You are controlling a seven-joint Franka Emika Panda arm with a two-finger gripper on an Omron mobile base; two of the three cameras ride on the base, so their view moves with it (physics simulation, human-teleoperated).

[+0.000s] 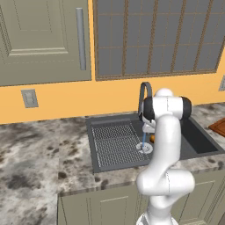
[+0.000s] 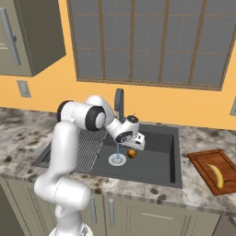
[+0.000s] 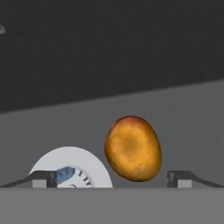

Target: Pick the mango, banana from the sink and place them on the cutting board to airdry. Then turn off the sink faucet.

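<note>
No readable text or labels anywhere

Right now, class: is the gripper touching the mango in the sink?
Apart. The hand view shows the gripper open, its fingertips standing clear on either side of the mango.

From my left base camera I looked forward and down from behind the arm, which rose at the lower right, onto the sink (image 1: 115, 141) and the tabletop (image 1: 39, 154) left of it. My right base camera did likewise from the other side, arm at lower left, taking in the cutting board (image 2: 216, 173) at the right edge. Both shared the sink, the faucet (image 1: 144, 93) and the window wall. My hand camera sat low and close inside the basin, looking along the claw (image 3: 112, 178) at the mango (image 3: 133, 148) and the drain (image 3: 72, 168).
</note>
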